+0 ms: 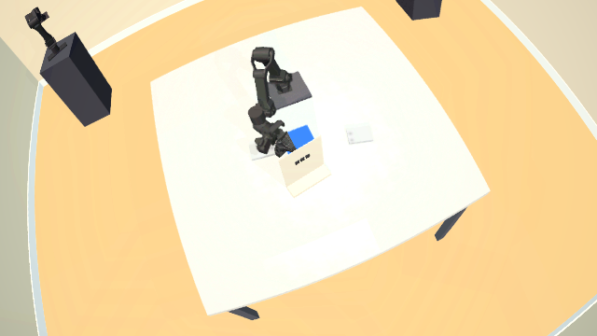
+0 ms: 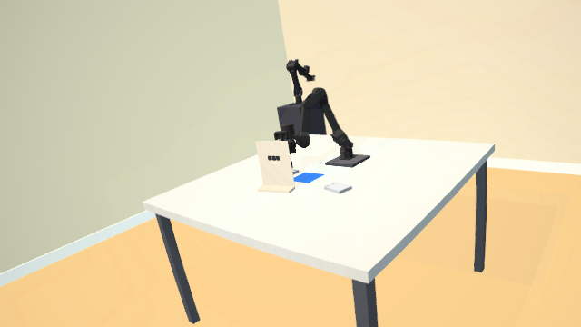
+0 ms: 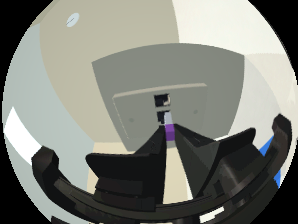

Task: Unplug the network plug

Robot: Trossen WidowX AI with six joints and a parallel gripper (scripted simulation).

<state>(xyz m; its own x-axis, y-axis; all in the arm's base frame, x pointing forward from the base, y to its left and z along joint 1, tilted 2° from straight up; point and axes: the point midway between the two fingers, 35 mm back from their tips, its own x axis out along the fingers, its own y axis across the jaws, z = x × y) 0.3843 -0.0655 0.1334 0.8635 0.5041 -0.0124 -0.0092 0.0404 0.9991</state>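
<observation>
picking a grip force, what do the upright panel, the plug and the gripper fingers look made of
Upright panel: looks like matte cream plastic or painted board; flat, even colour, no grain or shine.
Plug: too small to judge; a purple and pale piece pinched at the fingertips, possibly plastic.
Gripper fingers: dark, matte, angular, like hard plastic or coated metal; no soft pads are visible.

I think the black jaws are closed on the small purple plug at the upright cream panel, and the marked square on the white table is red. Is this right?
Not quite: the marked square is blue, not red, as the top view shows. The rest holds: in the wrist view the black jaws of the gripper are closed on the small purple plug at the upright cream panel on the white table.
</observation>
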